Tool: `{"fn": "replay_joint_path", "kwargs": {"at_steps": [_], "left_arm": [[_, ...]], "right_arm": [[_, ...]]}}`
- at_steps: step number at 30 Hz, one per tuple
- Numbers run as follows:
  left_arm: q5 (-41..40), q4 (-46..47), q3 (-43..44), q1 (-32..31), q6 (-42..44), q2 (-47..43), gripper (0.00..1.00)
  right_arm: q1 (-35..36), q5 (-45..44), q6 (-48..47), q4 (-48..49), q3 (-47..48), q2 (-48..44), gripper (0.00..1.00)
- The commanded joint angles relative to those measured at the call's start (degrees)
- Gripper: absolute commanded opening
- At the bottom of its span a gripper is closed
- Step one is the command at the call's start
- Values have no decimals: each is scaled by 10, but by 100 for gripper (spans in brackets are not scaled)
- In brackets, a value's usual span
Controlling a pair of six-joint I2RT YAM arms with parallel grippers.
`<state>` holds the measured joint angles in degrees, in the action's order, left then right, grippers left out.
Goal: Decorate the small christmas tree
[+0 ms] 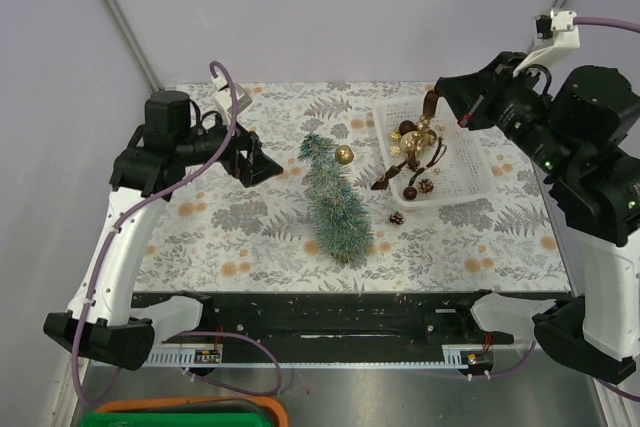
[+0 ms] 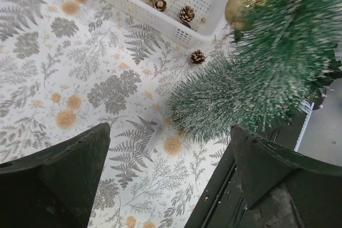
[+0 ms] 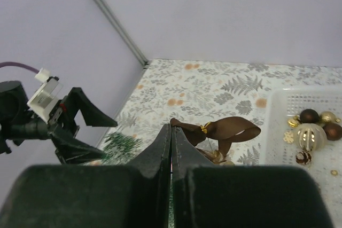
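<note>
Brown bow (image 3: 230,127) sits pinched in the closed right end effector (image 3: 171,130), left end effector (image 2: 168,134) open; small christmas tree (image 1: 335,197) looks mostly undecorated.

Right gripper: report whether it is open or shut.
Shut: the right gripper has its fingers pressed together, no gap, pinching one end of the brown bow.

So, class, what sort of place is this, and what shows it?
Probably a robot lab test cell: a left arm and right arm bolted side by side, bare walls with a metal frame strut, and staged props, the small christmas tree and a white basket, on a printed cloth.
</note>
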<state>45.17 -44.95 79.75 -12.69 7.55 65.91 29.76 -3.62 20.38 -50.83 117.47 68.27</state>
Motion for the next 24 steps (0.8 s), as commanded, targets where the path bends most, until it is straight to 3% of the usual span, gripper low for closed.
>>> {"fn": "replay_joint_path", "kwargs": {"at_steps": [1, 8, 15, 18, 24], "left_arm": [[-2, -19, 72, 0, 12, -26, 99], [40, -52, 144, 0, 4, -24, 99], [93, -57, 182, -8, -31, -17, 98], [113, -57, 188, -38, -47, -13, 98], [72, -57, 190, -109, -47, -3, 97]], "right_arm": [[5, 114, -15, -36, 76, 16, 0], [5, 219, 12, -15, 120, 30, 0], [5, 323, 20, 33, 98, 18, 0], [5, 356, 22, 62, 74, 5, 0], [4, 438, 28, 113, 46, -15, 0]]}}
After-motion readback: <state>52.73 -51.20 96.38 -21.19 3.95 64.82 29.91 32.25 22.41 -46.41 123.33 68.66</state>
